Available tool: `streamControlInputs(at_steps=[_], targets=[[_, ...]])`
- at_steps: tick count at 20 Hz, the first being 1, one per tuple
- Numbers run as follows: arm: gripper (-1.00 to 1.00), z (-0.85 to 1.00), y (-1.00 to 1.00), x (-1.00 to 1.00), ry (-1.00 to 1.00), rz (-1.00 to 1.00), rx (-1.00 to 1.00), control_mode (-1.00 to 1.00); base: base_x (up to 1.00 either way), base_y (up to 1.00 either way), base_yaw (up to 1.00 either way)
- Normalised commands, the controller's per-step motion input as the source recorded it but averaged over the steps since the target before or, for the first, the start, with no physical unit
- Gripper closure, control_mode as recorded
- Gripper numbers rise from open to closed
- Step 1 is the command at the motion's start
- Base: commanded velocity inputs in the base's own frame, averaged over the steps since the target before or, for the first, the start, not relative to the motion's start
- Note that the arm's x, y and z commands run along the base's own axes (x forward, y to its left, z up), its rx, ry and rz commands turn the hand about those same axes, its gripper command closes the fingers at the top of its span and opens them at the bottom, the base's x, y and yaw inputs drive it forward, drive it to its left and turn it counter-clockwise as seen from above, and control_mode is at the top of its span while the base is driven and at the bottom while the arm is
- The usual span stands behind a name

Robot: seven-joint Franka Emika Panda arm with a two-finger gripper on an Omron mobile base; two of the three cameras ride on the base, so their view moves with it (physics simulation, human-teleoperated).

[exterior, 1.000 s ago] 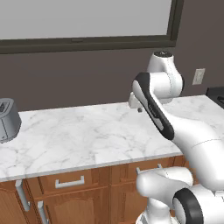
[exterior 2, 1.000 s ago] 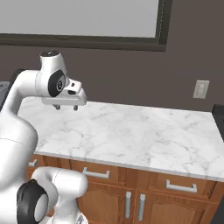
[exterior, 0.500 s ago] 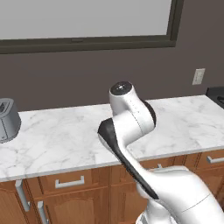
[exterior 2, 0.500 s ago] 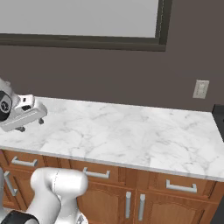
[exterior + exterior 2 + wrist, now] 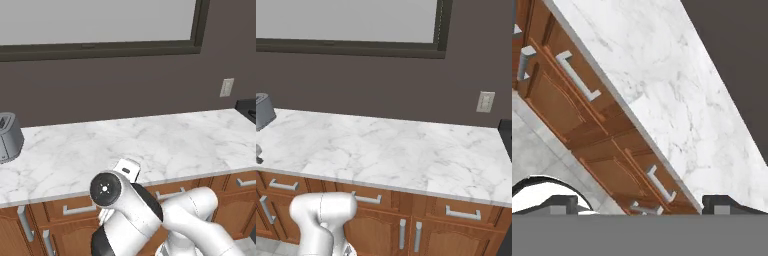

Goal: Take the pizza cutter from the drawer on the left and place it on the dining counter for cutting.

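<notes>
Arm [image 5: 130, 210] now swung low before closed drawers, claw [image 5: 639, 202] wide open, empty, beside worktop edge [image 5: 617, 102]

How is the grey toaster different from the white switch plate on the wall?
The toaster is dark grey and chunky; the switch plate is white and flat. The toaster stands on the marble worktop at its left end, while the switch plate is fixed to the dark wall above the right end. The toaster is cut off by the picture's edge; the switch plate shows whole. Both look boxy.
</notes>
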Motion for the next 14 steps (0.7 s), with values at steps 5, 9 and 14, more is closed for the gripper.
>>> streamControlInputs(at_steps=[5,9,14], targets=[[-1.00,-0.34,0.35,0.03,-0.05,0.32,-0.03,-1.00,0.00,0.00,0.00],[-1.00,-0.52,0.24,0.28,-0.12,0.31,-0.11,-1.00,0.00,0.00,0.00],[-1.00,-0.65,0.31,0.27,-0.17,0.26,-0.17,-1.00,0.00,0.00,0.00]])
